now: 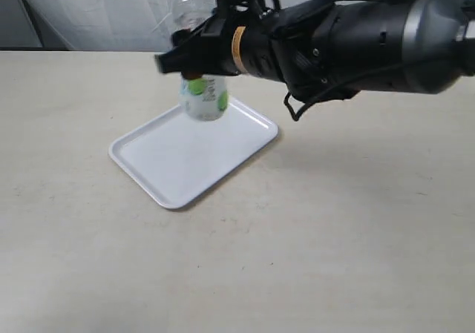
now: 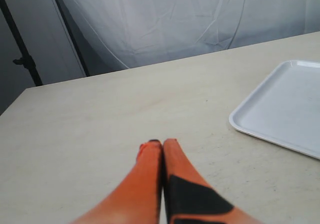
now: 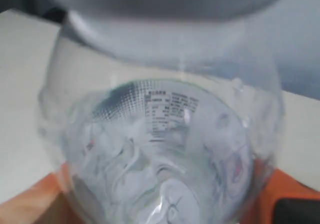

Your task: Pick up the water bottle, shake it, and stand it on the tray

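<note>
Clamping the bottle about its middle, the right gripper holds it near upright, label end down, above the tray. Bottle base looks well clear of the tray, so I judge the coming move a shake in the air. Left gripper, fingers pressed together and empty, sits high over the table toward its left edge, farther from the bottle.
</note>
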Controlling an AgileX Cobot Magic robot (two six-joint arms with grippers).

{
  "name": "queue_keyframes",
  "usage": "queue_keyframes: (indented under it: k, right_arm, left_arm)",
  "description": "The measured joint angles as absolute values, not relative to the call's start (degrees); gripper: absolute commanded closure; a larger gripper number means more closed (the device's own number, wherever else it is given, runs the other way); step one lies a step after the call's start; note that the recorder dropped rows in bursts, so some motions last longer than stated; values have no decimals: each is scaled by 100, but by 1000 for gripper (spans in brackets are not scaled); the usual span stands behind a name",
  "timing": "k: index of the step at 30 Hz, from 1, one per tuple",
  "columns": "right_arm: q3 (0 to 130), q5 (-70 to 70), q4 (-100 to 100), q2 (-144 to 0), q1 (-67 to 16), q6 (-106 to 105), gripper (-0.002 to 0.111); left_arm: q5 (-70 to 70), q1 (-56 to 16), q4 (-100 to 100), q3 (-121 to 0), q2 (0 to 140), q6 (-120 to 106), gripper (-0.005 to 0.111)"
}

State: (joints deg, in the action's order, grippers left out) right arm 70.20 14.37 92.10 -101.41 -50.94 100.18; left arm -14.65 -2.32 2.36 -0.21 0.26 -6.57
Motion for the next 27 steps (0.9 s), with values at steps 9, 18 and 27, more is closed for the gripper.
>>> queue_keyframes:
  k: [9,18,27]
  right_arm:
    - [7385,1840,8733,-10441,-4920,9285,109]
    - [7850,2418,7317,-10654,-4948,8023,109]
    - [8502,2234,4252,-10999,-4983,5112,109]
  left_arm:
    - [-1465,-232,236,-21,26,-657,106]
    - [-1465,-232,236,-21,26,-657,106]
    - [-1465,-232,236,-21,26,-657,106]
